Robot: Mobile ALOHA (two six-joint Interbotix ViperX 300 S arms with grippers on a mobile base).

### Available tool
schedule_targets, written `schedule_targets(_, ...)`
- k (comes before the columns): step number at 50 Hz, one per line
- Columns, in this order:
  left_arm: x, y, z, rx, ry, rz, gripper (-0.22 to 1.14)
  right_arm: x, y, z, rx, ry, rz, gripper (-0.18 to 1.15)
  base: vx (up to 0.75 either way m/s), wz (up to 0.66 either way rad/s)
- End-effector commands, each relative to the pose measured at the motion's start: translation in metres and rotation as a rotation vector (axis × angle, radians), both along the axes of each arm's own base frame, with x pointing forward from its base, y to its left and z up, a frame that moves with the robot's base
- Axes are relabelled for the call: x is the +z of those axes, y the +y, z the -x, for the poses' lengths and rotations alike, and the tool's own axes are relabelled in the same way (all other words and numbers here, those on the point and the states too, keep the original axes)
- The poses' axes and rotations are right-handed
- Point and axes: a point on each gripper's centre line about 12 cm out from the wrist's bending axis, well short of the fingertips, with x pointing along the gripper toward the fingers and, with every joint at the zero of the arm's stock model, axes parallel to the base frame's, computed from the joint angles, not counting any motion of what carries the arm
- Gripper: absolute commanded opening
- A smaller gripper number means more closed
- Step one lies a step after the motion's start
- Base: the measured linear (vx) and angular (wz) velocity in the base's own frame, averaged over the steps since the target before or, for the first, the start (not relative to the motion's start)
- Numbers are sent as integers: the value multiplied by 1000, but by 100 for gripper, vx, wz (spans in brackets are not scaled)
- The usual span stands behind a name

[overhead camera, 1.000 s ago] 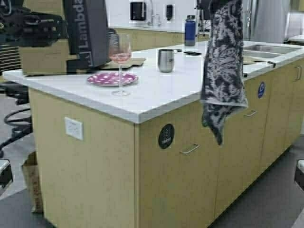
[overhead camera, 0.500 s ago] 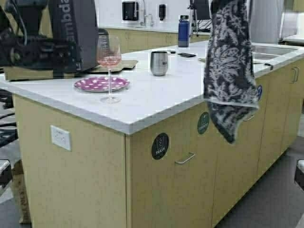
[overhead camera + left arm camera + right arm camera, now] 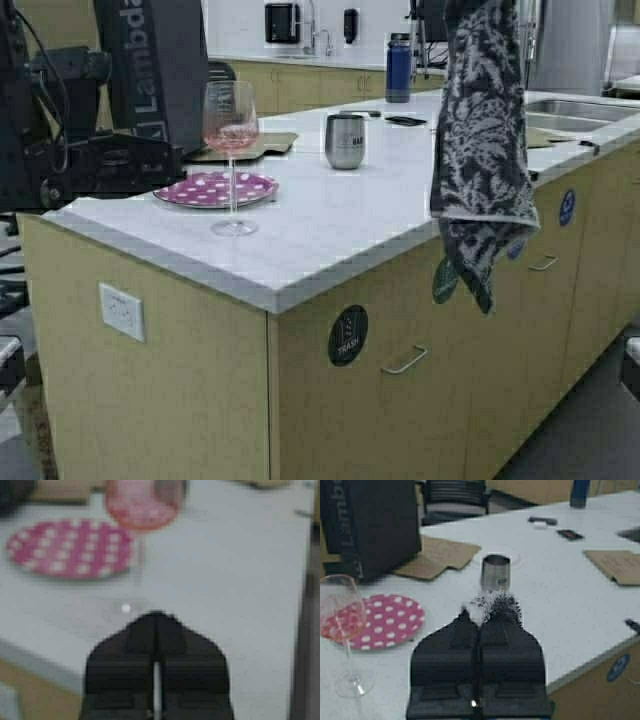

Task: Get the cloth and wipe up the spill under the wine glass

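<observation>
The cloth [image 3: 480, 150], navy with a pale leaf print, hangs from my right gripper at the top of the high view, over the counter's front edge and right of the glass. In the right wrist view my right gripper [image 3: 480, 614] is shut on a tuft of the cloth [image 3: 496, 606]. The wine glass [image 3: 231, 130] stands upright on the white counter [image 3: 330, 215] with pinkish liquid in its bowl; it also shows in the left wrist view [image 3: 142, 502] and the right wrist view [image 3: 341, 615]. My left gripper [image 3: 156, 617] is shut and empty, low at the counter's left end [image 3: 165, 160], short of the glass. I cannot make out a spill.
A pink polka-dot plate [image 3: 215, 188] lies just behind the glass. A steel tumbler [image 3: 345, 140] stands farther back, with a black box [image 3: 150, 70] and cardboard [image 3: 250, 145] to the left. A blue bottle [image 3: 399, 68] and a sink [image 3: 575, 110] are at the far right.
The robot has moved: the counter sits nearer and shifted in the high view. My left arm has come down to counter height by the plate. The cloth still hangs from my right gripper.
</observation>
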Motion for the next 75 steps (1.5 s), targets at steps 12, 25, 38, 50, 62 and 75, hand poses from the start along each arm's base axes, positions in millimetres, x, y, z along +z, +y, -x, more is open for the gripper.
schedule_targets(12,-9,-13,-7,-95,-40,-21,64,11,2,-7,-3,-44,-12,6,18,2)
schedule_targets(25,-17,-13,-5,-97,-52,-75,99,11,2,-7,-3,-46,-12,6,15,-1)
schedule_targets(38,-32,-22,-6,-123,-53,-81,99,10,3,-7,0,-42,-10,6,11,0)
schedule_targets(50,-60,-26,-20,-117,-31,-82,99,9,2,-7,-2,-41,-8,6,7,1)
schedule_targets(62,-80,-29,-43,-88,-52,-72,99,10,2,-7,-2,-41,-8,6,5,-2)
schedule_targets(75,-80,-36,-74,-82,-109,-62,99,9,2,-7,-2,-41,-8,6,4,-2)
